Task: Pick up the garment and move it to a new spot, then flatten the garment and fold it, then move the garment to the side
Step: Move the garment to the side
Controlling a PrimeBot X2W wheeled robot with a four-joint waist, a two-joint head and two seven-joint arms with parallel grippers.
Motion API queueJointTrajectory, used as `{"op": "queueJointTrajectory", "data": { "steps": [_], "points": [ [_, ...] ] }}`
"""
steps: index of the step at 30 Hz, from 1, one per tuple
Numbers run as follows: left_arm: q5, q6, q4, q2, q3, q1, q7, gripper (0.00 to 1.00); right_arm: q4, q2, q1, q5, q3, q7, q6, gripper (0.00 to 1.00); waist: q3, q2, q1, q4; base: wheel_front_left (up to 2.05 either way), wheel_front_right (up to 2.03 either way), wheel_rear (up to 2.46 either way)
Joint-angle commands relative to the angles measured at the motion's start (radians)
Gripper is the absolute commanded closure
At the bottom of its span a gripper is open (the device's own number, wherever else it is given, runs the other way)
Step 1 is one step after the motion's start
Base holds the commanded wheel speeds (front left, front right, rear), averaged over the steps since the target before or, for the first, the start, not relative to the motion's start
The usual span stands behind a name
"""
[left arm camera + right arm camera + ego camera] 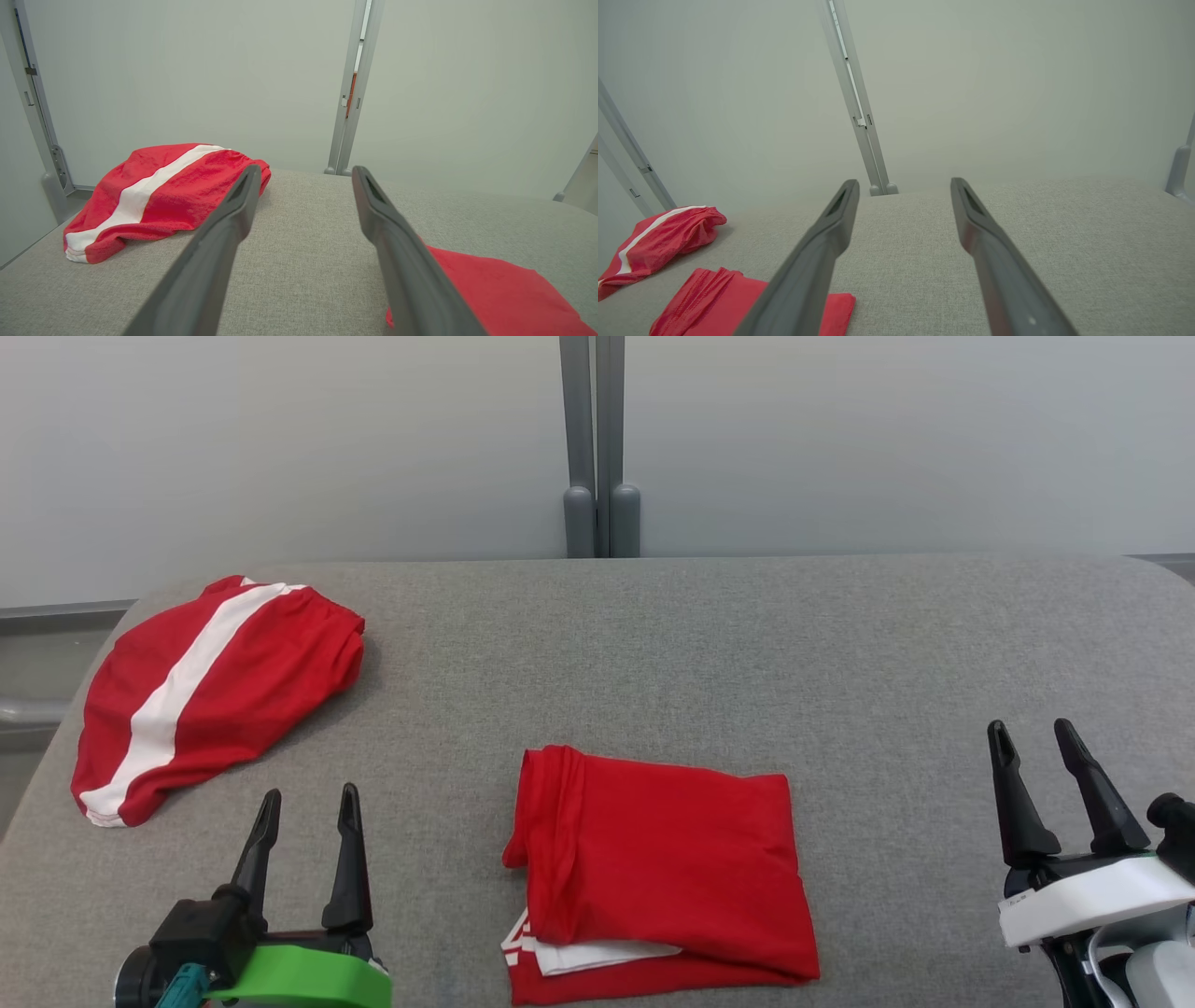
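Near the front middle of the grey woven-fabric tabletop (747,653): the plain red cloth garment (663,859), doubled over into a rough rectangle, with a white-trimmed layer peeking out under its near edge. Looks folded already, so probably due only for the shift to the side. At the far left corner, well apart from it: a second red garment with a broad white stripe (215,695), bunched rather than squared, likely put there to keep the working area free. Low at the near left, the left end effector (311,791), fingers spread wide, gripping nothing. Low at the near right, the right end effector (1031,723), likewise spread and empty. Parked on either side of the fold, seemingly to leave the middle unobstructed and both arms ready to reach inward. From the head view: the whole outline of the fold and the white trim. From the left wrist view: the rumpled height of the striped one above the tabletop, and one corner of the plain red cloth garment. From the right wrist view: its gathered, pleated edge at lower left, and bare tabletop ahead.
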Motion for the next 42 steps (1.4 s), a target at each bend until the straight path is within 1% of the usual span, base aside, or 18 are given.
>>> {"op": "queueJointTrajectory", "data": {
  "steps": [1,6,8,11,14,17,18,22,26,30,35,36,37,38,42],
  "points": [
    [0.006,-0.005,0.005,-0.002,0.007,0.011,-0.003,0.00,0.002,0.003,0.008,-0.009,0.007,-0.004,0.000,0.00,0.001,-0.0001,0.0000,0.000,0.00,0.00,0.00],
    [0.017,-0.016,0.009,-0.009,0.010,0.001,-0.002,0.00,0.011,-0.008,-0.025,-0.001,0.050,-0.002,0.000,0.00,0.008,-0.0001,0.0000,0.008,0.00,0.00,0.00],
    [0.021,-0.023,0.010,-0.011,0.007,-0.004,-0.002,0.00,0.034,-0.010,-0.042,0.011,0.072,0.034,0.000,0.00,0.011,-0.0001,0.0000,0.017,0.00,0.00,0.00],
    [0.028,-0.030,0.015,-0.016,-0.001,-0.016,-0.003,0.00,0.102,0.000,-0.087,0.024,0.101,0.145,0.000,0.00,0.016,-0.0001,0.0000,0.041,0.00,0.00,0.00],
    [0.034,-0.037,0.024,-0.021,-0.017,-0.026,-0.003,0.00,0.183,0.023,-0.133,0.043,0.118,0.268,0.000,0.00,0.019,-0.0001,0.0000,0.072,0.00,0.00,0.00],
    [0.037,-0.045,0.039,-0.025,-0.032,-0.036,-0.002,0.00,0.258,0.052,-0.173,0.061,0.125,0.366,0.000,0.00,0.021,-0.0001,0.0000,0.107,0.00,0.00,0.00],
    [0.037,-0.047,0.043,-0.026,-0.036,-0.039,-0.003,0.00,0.271,0.054,-0.185,0.058,0.134,0.383,0.000,0.00,0.022,-0.0001,0.0000,0.118,0.00,0.00,0.00],
    [0.039,-0.052,0.062,-0.024,-0.050,-0.054,-0.001,0.00,0.358,0.074,-0.215,0.051,0.130,0.445,0.000,0.00,0.028,-0.0001,0.0000,0.159,0.00,0.00,0.00],
    [0.040,-0.057,0.072,-0.017,-0.055,-0.055,-0.001,0.00,0.458,0.097,-0.229,0.042,0.097,0.517,0.000,0.00,0.035,-0.0001,0.0000,0.191,0.00,0.00,0.00],
    [0.041,-0.057,0.074,-0.018,-0.060,-0.063,-0.001,0.00,0.517,0.123,-0.237,0.037,0.073,0.582,0.000,0.00,0.046,-0.0001,0.0000,0.211,0.00,0.00,0.00],
    [0.039,-0.054,0.077,-0.022,-0.063,-0.063,-0.001,0.00,0.559,0.149,-0.234,0.033,0.064,0.640,-0.001,0.00,0.052,-0.0001,0.0000,0.216,0.00,0.00,0.00],
    [0.038,-0.053,0.078,-0.022,-0.063,-0.063,-0.001,0.00,0.554,0.153,-0.234,0.037,0.065,0.637,0.000,0.38,0.052,-0.0001,0.0000,0.214,0.00,0.00,0.00],
    [0.038,-0.053,0.078,-0.022,-0.063,-0.062,-0.001,0.00,0.550,0.156,-0.236,0.037,0.068,0.635,0.000,0.61,0.051,-0.0001,0.0000,0.212,0.00,0.00,0.00],
    [0.038,-0.053,0.079,-0.021,-0.063,-0.062,-0.001,0.00,0.544,0.157,-0.236,0.038,0.070,0.630,0.000,1.00,0.049,-0.0001,0.0000,0.208,0.00,0.00,0.00],
    [0.038,-0.054,0.079,-0.019,-0.066,-0.064,-0.001,0.00,0.512,0.143,-0.241,0.037,0.067,0.591,0.000,1.00,0.045,-0.0001,0.0000,0.186,0.00,0.00,0.00]
  ]
}}
